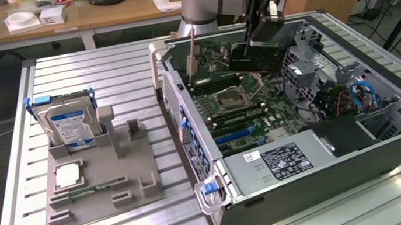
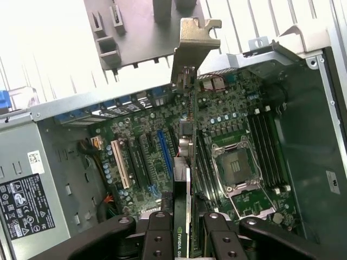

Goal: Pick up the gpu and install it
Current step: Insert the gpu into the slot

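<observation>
The gpu (image 1: 256,57) hangs over the open computer case's (image 1: 313,185) motherboard (image 1: 244,112). The gripper (image 2: 183,227) is clamped on its edge.

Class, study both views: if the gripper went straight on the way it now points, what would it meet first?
Probably the motherboard in the computer case. The gpu clamped in the gripper would touch before the fingers. Depth is unclear.

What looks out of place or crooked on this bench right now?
Only the gpu: it hangs clamped in the tool over the open computer case's motherboard, slanted and not seated in any slot. The hard drive stands upright in its grey holder; nothing looks spilled.
</observation>
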`<state>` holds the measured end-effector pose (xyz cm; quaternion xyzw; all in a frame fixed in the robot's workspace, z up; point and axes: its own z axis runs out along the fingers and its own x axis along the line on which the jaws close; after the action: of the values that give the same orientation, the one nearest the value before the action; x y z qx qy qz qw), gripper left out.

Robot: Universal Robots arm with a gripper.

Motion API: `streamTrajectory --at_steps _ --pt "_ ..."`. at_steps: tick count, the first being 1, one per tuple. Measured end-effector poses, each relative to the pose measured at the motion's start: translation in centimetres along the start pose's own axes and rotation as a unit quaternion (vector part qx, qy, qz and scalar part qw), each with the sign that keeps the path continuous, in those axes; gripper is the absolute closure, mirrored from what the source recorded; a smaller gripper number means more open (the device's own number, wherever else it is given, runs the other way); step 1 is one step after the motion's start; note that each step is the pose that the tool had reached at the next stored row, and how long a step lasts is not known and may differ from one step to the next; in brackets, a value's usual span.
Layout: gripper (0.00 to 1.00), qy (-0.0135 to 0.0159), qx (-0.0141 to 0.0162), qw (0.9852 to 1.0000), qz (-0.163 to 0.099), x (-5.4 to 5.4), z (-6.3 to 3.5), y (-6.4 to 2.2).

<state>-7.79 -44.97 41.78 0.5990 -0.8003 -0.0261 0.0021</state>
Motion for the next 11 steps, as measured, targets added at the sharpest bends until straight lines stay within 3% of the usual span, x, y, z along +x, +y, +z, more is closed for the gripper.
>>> streamTrajectory --at_steps 11 --pt "0.74 0.0017 -0.0011 0.9992 -0.039 0.0 0.02 0.0"
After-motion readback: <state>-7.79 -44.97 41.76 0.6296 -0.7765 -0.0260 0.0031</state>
